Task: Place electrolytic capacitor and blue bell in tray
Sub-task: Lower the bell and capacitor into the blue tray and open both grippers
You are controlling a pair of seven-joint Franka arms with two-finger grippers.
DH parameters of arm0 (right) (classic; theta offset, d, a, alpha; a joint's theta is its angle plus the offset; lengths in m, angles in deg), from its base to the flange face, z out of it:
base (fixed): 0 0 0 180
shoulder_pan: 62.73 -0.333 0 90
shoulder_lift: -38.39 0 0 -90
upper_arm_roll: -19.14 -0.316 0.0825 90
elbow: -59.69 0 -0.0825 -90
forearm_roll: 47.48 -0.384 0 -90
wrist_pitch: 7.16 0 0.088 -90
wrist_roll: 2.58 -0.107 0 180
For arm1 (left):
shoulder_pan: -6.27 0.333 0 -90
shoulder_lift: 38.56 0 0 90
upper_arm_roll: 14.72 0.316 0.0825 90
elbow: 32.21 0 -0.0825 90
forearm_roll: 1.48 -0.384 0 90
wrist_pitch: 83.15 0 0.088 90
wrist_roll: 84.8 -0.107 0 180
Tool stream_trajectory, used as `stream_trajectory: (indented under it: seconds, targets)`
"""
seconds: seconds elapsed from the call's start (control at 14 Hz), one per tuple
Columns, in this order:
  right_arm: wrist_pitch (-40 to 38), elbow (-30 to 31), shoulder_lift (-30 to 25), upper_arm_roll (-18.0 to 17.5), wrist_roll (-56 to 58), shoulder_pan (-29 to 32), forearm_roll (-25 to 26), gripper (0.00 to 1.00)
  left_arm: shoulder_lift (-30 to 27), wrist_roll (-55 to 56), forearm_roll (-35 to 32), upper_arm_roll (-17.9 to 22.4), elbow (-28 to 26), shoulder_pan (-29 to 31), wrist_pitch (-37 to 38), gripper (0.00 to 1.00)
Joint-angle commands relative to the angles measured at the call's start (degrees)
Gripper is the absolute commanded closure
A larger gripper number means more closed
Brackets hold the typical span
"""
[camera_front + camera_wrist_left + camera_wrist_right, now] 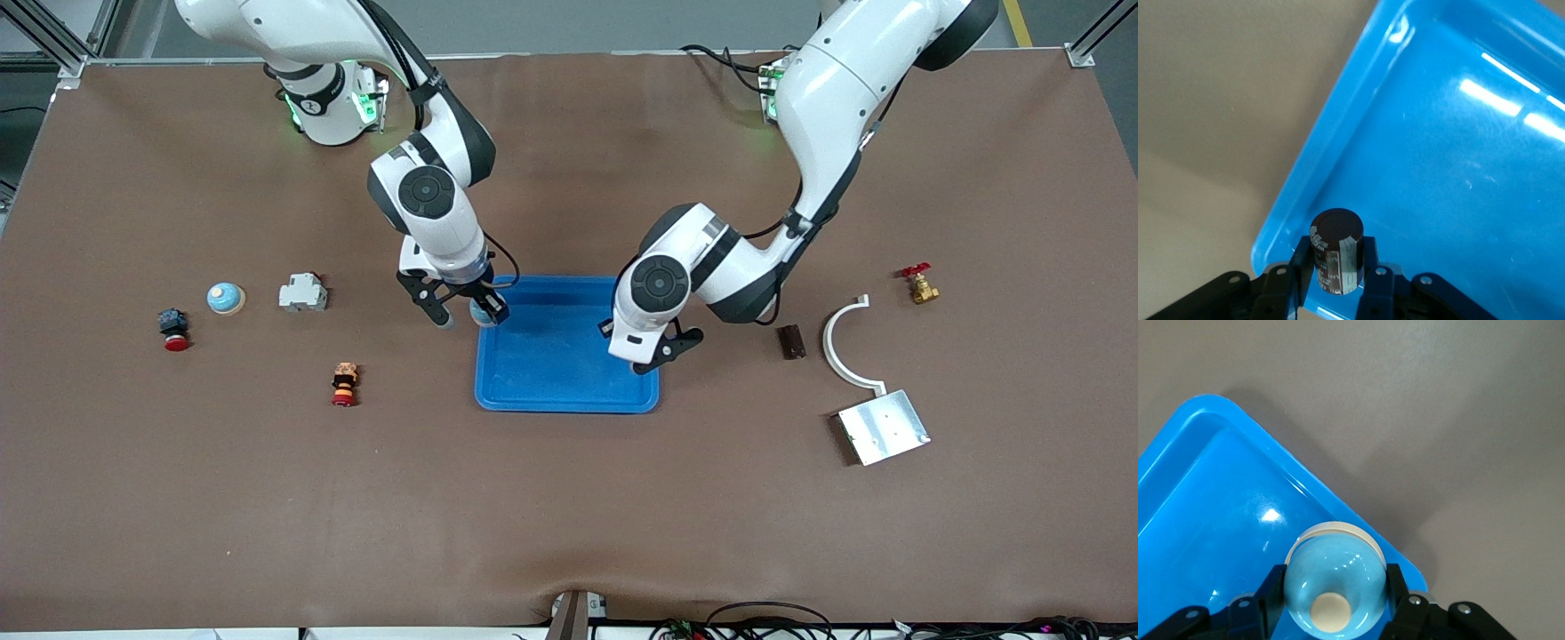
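1. At mid-table, the blue tray (569,356) is lying flat on the brown mat (569,516), both arms reaching in over it.
2. The right gripper (462,311) is hanging over the tray's corner toward the right arm's end, its fingers clamping a pale blue bell (1333,583); the dome with its cream button is showing in the right wrist view, sitting over the tray's rim (1338,500).
3. The left gripper (653,356) is hanging over the tray's edge toward the left arm's end, fingers pinching a dark electrolytic capacitor (1336,250) held upright, just inside the tray wall (1331,133).
4. A second blue bell (226,298) is sitting on the mat toward the right arm's end, beside a white breaker (303,292), a red-capped black button (173,329) and an orange-and-red button (344,384).
5. Toward the left arm's end are lying a small brown block (790,341), a white curved clamp (845,342), a silver plate (884,428) and a brass valve (920,284).
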State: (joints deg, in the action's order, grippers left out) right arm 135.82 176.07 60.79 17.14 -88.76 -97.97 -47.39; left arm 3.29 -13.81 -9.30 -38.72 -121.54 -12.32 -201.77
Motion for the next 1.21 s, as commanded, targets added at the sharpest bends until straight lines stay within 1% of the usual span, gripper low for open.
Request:
stream_trajectory:
  seconds: [0.0, 0.21, 0.5, 0.64, 0.71, 0.78, 0.86, 0.93, 1.0, 1.14]
  targets:
    - [0.37, -1.76, 1.77, 0.59, -2.77, -1.49, 1.4, 1.0, 0.34, 1.08, -0.27, 0.0, 0.65, -0.49, -0.29, 1.0]
    - [0.02, -3.87, 3.79, 0.86, -4.88, -2.9, 1.4, 1.0, 1.65, 0.99, -0.44, 0.0, 0.65, -0.57, -0.38, 1.0]
    - [0.02, -5.98, 6.33, 0.86, -6.98, -3.34, 3.15, 1.0, 3.24, 1.08, -0.44, 0.0, 0.74, -0.93, -0.38, 0.96]
    - [0.02, -7.3, 7.92, 0.86, -8.74, -3.69, 4.55, 1.0, 3.24, 1.08, -0.45, 0.0, 0.65, -0.93, -0.29, 0.9]
    - [0.02, -8.09, 8.79, 0.86, -9.45, -3.78, 5.08, 1.0, 3.32, 1.08, -0.44, 0.0, 0.65, -0.93, -0.38, 0.83]
    - [0.11, -8.88, 9.76, 0.86, -10.15, -3.87, 5.61, 1.0, 3.33, 1.08, -0.44, 0.0, 0.65, -0.93, -0.38, 0.51]
    - [0.11, -9.58, 10.81, 0.94, -10.5, -4.13, 5.96, 1.0, 3.24, 0.99, -0.44, 0.0, 0.65, -0.84, -0.38, 0.22]
    - [0.11, -10.29, 11.52, 0.94, -11.03, -4.22, 6.05, 1.0, 3.06, 0.9, -0.44, 0.0, 0.65, -0.84, -0.38, 0.04]
    - [0.11, -10.9, 12.14, 0.94, -11.82, -4.39, 6.23, 1.0, 3.06, 0.9, -0.44, 0.0, 0.65, -0.75, -0.29, 0.0]
    - [0.11, -11.96, 13.02, 0.94, -12.53, -4.57, 6.32, 1.0, 2.71, 0.99, -0.36, 0.0, 0.74, -0.75, -0.29, 0.0]
